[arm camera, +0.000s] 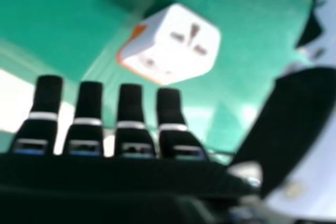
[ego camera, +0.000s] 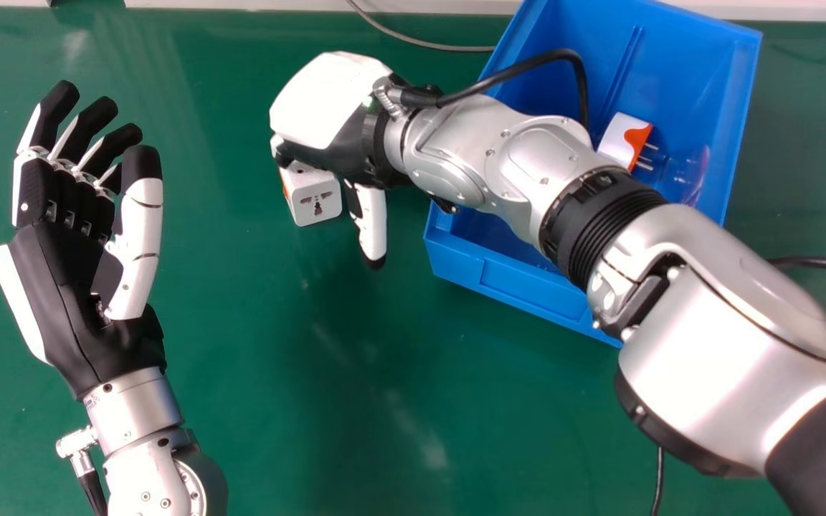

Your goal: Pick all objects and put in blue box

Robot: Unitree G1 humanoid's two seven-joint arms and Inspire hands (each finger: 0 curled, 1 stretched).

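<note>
silver arm (ego camera: 728, 351), boxy adapter (ego camera: 305, 188), white and orange

Bright glare, soft shadows

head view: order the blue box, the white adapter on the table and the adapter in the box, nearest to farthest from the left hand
1. White adapter: on the table to the left hand's right, partly covered by the right hand.
2. Blue box: farther right, judged by its nearest edge.
3. Adapter in the box: farthest right.
</note>
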